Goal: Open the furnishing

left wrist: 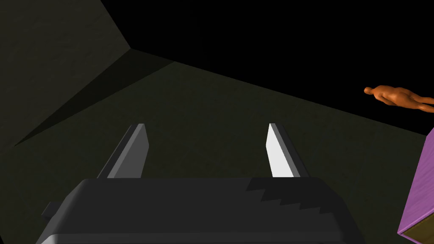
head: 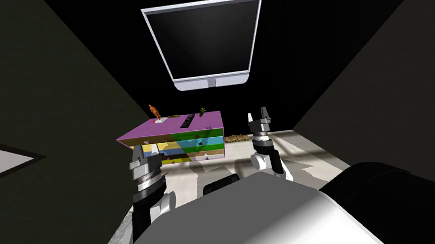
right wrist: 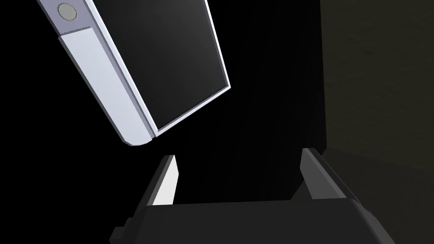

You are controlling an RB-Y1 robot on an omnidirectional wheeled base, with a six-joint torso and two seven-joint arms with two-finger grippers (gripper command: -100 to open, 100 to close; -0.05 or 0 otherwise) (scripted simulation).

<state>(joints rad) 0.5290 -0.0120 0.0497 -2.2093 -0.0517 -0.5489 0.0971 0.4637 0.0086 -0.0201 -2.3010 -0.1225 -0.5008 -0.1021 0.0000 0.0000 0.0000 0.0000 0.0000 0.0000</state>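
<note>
I'm holding my left gripper (left wrist: 204, 127) spread before a dark olive wall (left wrist: 212, 106); from it, an orange figurine (left wrist: 396, 96) is showing at two o'clock, a purple-topped cabinet corner (left wrist: 419, 190) at four.

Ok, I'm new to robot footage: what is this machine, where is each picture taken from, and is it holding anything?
It is a two-armed robot in a simulated room. The wide picture comes from a camera on its head, looking down. Ahead stands a drawer cabinet with a purple top and coloured fronts; on it are an orange figurine, a black remote control and a small green plant. A television hangs above. The other two pictures come from cameras on the wrists. The left end effector and the right end effector both have open fingers and hold nothing.
</note>
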